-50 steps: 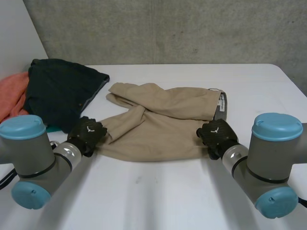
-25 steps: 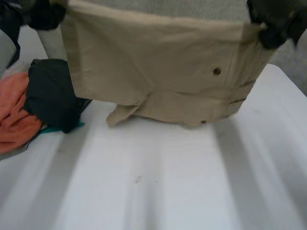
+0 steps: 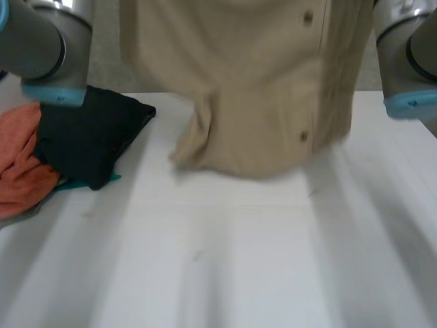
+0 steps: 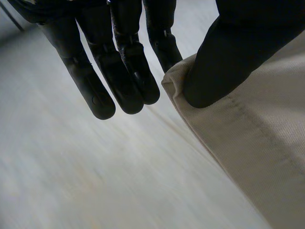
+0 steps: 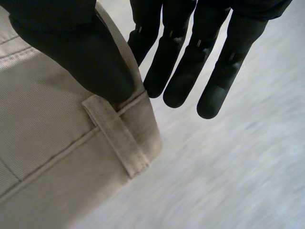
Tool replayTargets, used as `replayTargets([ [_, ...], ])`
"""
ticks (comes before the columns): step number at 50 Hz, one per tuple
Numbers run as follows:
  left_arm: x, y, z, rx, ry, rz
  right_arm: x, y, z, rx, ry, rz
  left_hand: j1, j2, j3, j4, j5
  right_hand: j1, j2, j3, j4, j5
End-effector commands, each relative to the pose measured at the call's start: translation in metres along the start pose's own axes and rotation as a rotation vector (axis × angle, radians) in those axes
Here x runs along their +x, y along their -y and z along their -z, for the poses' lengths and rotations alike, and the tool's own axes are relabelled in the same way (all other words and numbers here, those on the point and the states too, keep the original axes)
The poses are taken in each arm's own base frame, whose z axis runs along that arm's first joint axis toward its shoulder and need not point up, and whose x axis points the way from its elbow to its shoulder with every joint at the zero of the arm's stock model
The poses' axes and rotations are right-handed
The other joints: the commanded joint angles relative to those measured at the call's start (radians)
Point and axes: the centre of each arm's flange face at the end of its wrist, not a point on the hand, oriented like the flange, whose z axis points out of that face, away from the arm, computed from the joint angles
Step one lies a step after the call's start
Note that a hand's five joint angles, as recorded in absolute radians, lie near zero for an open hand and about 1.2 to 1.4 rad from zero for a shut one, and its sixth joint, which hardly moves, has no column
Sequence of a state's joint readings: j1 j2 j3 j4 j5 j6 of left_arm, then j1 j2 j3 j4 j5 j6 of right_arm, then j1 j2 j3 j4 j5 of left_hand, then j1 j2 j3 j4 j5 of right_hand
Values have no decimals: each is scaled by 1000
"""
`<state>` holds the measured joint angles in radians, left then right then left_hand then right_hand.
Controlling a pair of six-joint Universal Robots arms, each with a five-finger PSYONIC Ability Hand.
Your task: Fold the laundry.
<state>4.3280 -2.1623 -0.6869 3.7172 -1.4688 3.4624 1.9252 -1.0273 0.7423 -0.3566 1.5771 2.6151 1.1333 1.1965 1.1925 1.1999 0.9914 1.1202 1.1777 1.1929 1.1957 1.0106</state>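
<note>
A beige woven cotton garment with small round buttons (image 3: 252, 82) hangs in the air above the far middle of the white table (image 3: 239, 273), stretched as a wide sheet between the two raised arms. Its lower edge is bunched and uneven, and sits low over the tabletop; whether it touches the surface cannot be told. The left hand (image 4: 119, 62) pinches one upper corner of the garment: its thumb presses the hemmed edge against a finger, and the other fingers reach straight past the cloth, close together. The right hand (image 5: 190, 57) pinches the opposite upper corner in the same way, thumb clamped on the band just beside a stitched beige belt loop (image 5: 116, 138), with the remaining fingers straight and slightly spread beyond the edge. Under the left arm (image 3: 48, 48), a dark navy folded garment (image 3: 85, 137) lies at the table's left side, touching a crumpled orange cloth (image 3: 20, 164) at the very edge. The near half of the table and the stretch below the right arm (image 3: 406, 55) are bare white surface.
</note>
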Motion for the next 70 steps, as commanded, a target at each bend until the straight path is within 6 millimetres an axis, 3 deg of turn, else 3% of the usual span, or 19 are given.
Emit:
replayTargets([
  [1, -3, 35, -13, 168, 105, 17, 12, 21, -13, 161, -104, -12, 263, 200, 204, 196, 230, 276, 219, 203, 201, 211],
  [3, 4, 23, -1, 82, 73, 26, 5, 15, -7, 114, -70, -15, 263, 200, 204, 196, 230, 276, 219, 203, 201, 211],
  [6, 2, 26, 10, 26, 56, 27, 0, 5, 4, 28, -22, -12, 263, 200, 204, 196, 230, 276, 219, 203, 201, 211],
  [10, 8, 14, 44, -104, 5, 31, -10, -17, 30, -164, 87, -2, 263, 200, 204, 196, 230, 276, 219, 203, 201, 211],
  [11, 15, 7, 61, -163, -24, 35, -18, -34, 46, -257, 145, -6, 263, 200, 204, 196, 230, 276, 219, 203, 201, 211],
  [14, 27, -9, 94, -265, -90, 46, -31, -56, 70, -371, 219, -7, 263, 200, 204, 196, 230, 276, 219, 203, 201, 211],
  [18, 51, -33, 157, -443, -235, 60, -56, -91, 118, -523, 342, 3, 263, 200, 204, 196, 230, 276, 219, 203, 201, 211],
  [21, 57, -42, 187, -535, -292, 43, -69, -118, 148, -634, 410, 15, 263, 200, 204, 196, 230, 276, 219, 203, 201, 211],
  [25, 74, -36, 242, -716, -456, -35, -74, -131, 179, -739, 476, 38, 263, 200, 204, 196, 230, 276, 219, 203, 201, 211],
  [28, 79, -19, 261, -787, -550, -70, -70, -124, 196, -795, 526, 56, 263, 200, 204, 196, 230, 276, 219, 203, 201, 211],
  [32, 70, 18, 289, -923, -699, -152, -46, -83, 217, -855, 628, 150, 263, 200, 204, 196, 230, 276, 219, 203, 201, 211],
  [37, 45, 73, 335, -1176, -941, -208, -16, -30, 266, -990, 878, 298, 263, 200, 204, 196, 230, 276, 219, 203, 201, 211],
  [40, 38, 94, 356, -1288, -1079, -203, -4, -10, 288, -1032, 994, 327, 263, 200, 204, 196, 230, 276, 219, 203, 201, 211],
  [43, 38, 94, 354, -1267, -1113, -226, -4, -9, 290, -1015, 1019, 313, 263, 200, 204, 196, 230, 276, 219, 203, 201, 211],
  [46, 43, 79, 335, -1172, -1060, -266, -6, -14, 281, -966, 985, 290, 263, 200, 204, 196, 230, 276, 219, 203, 201, 211],
  [52, 67, 19, 274, -950, -848, -327, -28, -68, 249, -954, 811, 185, 263, 200, 204, 196, 230, 276, 219, 203, 201, 211],
  [58, 94, -40, 216, -783, -664, -327, -32, -97, 214, -918, 597, 169, 263, 200, 204, 196, 230, 276, 219, 203, 201, 211],
  [66, 132, -96, 182, -653, -598, -329, -41, -132, 185, -841, 449, 221, 263, 200, 204, 196, 230, 276, 219, 203, 201, 211],
  [70, 152, -117, 177, -589, -577, -334, -48, -145, 175, -803, 419, 222, 263, 200, 204, 196, 230, 276, 219, 203, 201, 211],
])
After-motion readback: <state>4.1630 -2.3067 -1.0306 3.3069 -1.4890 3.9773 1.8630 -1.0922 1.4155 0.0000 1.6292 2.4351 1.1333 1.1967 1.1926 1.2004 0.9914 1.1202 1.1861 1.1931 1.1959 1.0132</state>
